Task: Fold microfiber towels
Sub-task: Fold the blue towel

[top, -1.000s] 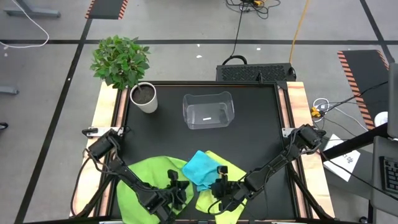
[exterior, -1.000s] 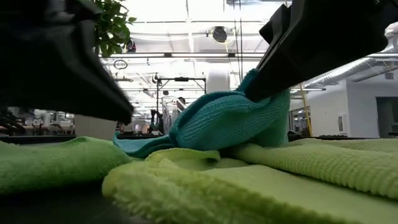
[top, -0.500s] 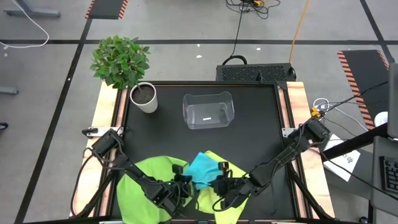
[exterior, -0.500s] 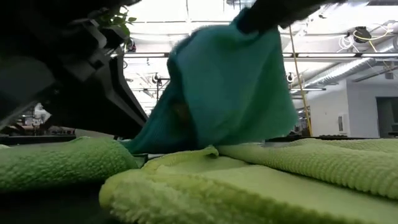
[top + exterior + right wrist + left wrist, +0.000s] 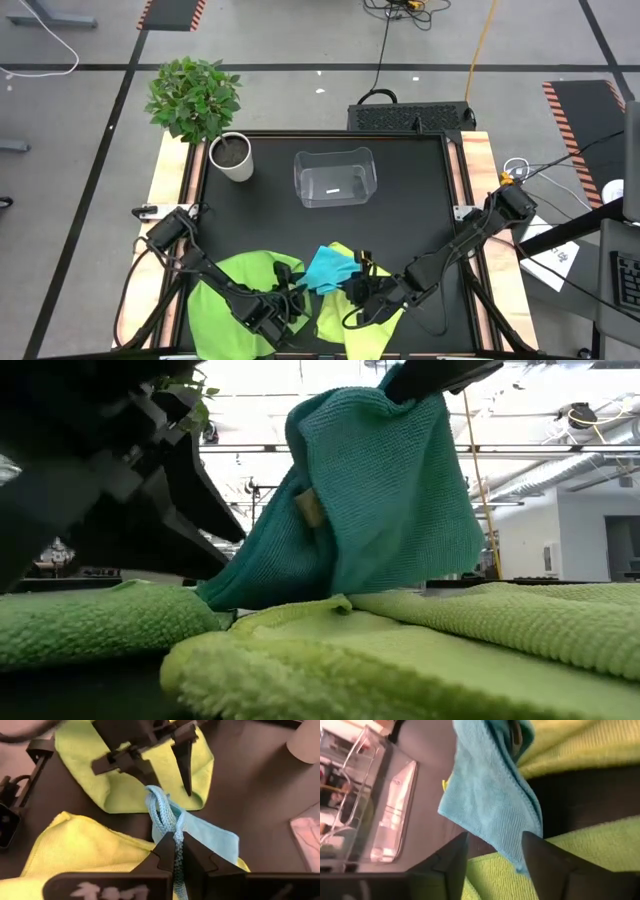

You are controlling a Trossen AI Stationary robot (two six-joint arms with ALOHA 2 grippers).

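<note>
The turquoise towel hangs bunched from my right gripper, which is shut on it above the table's near middle. Its lower end hangs by the bright green towel's edge. The pale yellow-green towel lies flat at the near right. The bright green towel lies flat at the near left. My left gripper is open just left of the turquoise towel. Its fingers stand on either side of the towel's lower corner; I cannot tell whether they touch it. My right gripper pinches a bunched-up part of the turquoise towel between its two fingers; several layers are gathered there. The fingers slant down from the table's near right. The towel hangs slack below them, with its lower end toward the bright green towel.
A clear plastic bin stands at the table's far middle. A potted plant in a white pot stands at the far left corner. Bare black tabletop lies between the bin and the towels.
My right gripper has risen with the turquoise towel, drawing it up from a low heap so that it hangs. My left gripper has moved a little toward the towel and has opened.
</note>
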